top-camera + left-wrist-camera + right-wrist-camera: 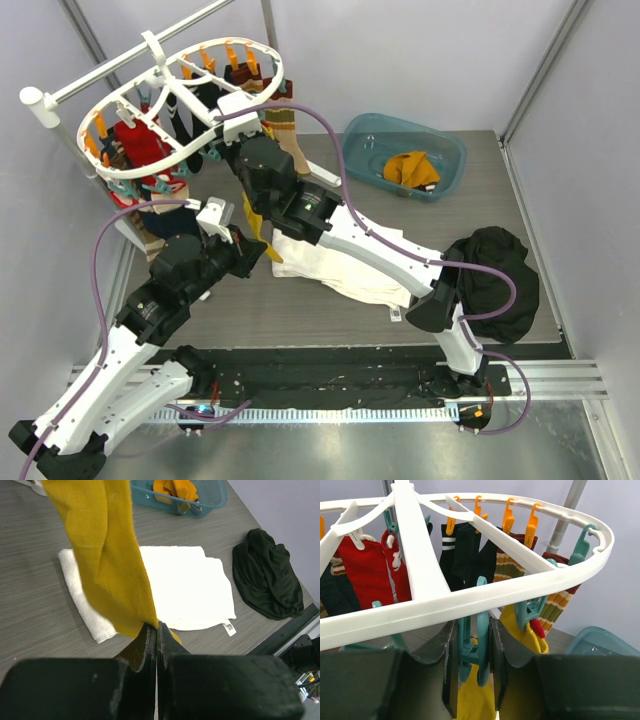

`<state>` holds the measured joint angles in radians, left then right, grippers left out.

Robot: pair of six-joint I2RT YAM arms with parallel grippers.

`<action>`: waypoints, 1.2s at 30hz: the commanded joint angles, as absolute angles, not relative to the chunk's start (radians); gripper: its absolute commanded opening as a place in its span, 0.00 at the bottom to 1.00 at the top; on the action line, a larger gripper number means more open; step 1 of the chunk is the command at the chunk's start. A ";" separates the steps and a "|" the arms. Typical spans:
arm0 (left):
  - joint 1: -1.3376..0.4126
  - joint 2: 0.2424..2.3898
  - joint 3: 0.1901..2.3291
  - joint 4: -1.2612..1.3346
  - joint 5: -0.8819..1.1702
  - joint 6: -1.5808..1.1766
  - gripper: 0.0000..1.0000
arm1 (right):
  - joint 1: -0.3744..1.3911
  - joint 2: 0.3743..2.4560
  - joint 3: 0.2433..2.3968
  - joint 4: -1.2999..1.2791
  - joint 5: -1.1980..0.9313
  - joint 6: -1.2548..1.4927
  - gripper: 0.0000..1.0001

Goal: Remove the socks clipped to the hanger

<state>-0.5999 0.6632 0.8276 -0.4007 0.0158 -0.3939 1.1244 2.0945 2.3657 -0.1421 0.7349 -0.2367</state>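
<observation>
The white oval hanger (120,100) hangs at the back left with orange and teal clips and several socks: red (367,565), black (465,550), striped (512,562). My right gripper (474,645) is shut on a teal clip (481,640) under the hanger's rim (470,600); a mustard yellow sock (475,700) hangs below that clip. My left gripper (156,627) is shut on the lower end of the same mustard yellow sock (107,545), which rises up and left from its jaws. In the top view the sock (256,225) shows between both grippers.
A large white cloth (345,265) lies mid-table. A black garment heap (495,280) lies at the right. A teal basin (452,165) at the back right holds orange-yellow socks (412,170). A white pole stand (40,105) holds the hanger at the left.
</observation>
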 commanded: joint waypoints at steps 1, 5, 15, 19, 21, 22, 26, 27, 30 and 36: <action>-0.598 0.650 0.824 -0.362 0.008 -0.400 0.00 | 1.129 2.075 2.407 -0.089 0.730 -0.236 0.01; -0.598 0.649 0.824 -0.362 0.008 -0.400 0.00 | 1.129 2.069 2.407 -0.091 0.727 -0.226 0.01; -0.598 0.649 0.821 -0.367 0.008 -0.399 0.00 | 1.129 2.019 2.330 -0.109 0.670 -0.189 0.30; -0.598 0.641 0.821 -0.371 0.006 -0.391 0.00 | 1.127 1.935 2.248 -0.121 0.637 -0.158 0.49; -0.598 0.637 0.821 -0.376 0.006 -0.388 0.00 | 1.129 1.890 2.147 -0.114 0.597 -0.129 0.56; -0.600 0.637 0.821 -0.379 0.008 -0.387 0.00 | 1.129 1.828 2.104 -0.089 0.582 -0.121 0.58; -0.598 0.630 0.821 -0.383 0.008 -0.385 0.00 | 1.129 1.682 1.840 -0.015 0.528 -0.075 0.68; -0.598 0.629 0.822 -0.385 0.006 -0.385 0.00 | 1.129 1.654 1.803 -0.009 0.511 -0.069 0.69; -0.598 0.630 0.827 -0.391 0.006 -0.382 0.00 | 1.129 1.534 1.631 0.037 0.424 -0.058 0.70; -0.600 0.624 0.839 -0.394 0.024 -0.382 0.00 | 1.121 1.307 1.294 0.103 0.194 -0.152 0.72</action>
<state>-0.5999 0.6380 0.8200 -0.4080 0.0154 -0.3882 1.1236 1.4265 1.4403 -0.0040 0.3752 -0.1055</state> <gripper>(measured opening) 0.014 0.713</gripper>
